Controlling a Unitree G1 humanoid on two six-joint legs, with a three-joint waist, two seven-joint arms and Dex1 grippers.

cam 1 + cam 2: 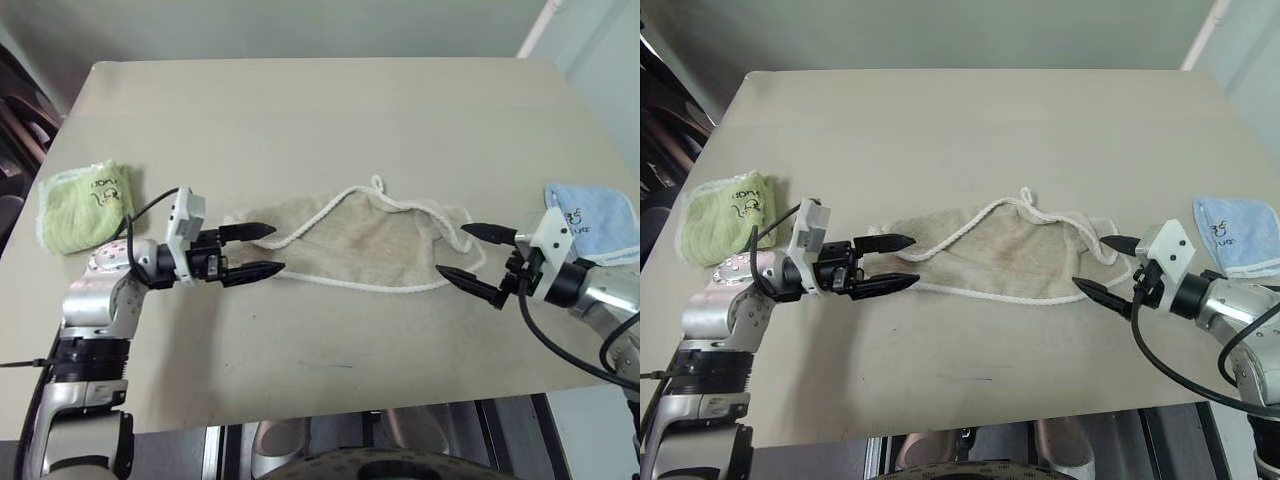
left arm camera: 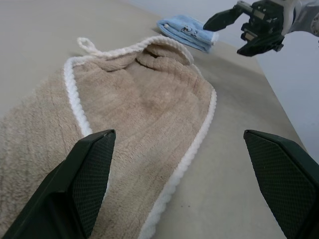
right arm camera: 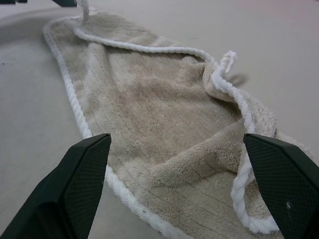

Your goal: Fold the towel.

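Observation:
The beige towel (image 1: 365, 240) with white corded edging lies folded into a long strip across the middle of the table, its small loop (image 1: 377, 184) at the far edge. My left gripper (image 1: 258, 251) hovers open at the towel's left end, its black fingers spread wide over that end, nothing between them. At the towel's right end my right gripper (image 1: 476, 257) is open too, pointing inward at the cloth. In the left wrist view the towel (image 2: 124, 124) stretches away toward the right gripper (image 2: 251, 27). The right wrist view looks along the towel (image 3: 164, 134) from its other end.
A light-green folded towel (image 1: 85, 203) lies near the table's left edge, behind my left arm. A light-blue folded towel (image 1: 595, 220) lies at the right edge, just beyond my right wrist. The beige table (image 1: 330, 110) stretches bare behind the towel.

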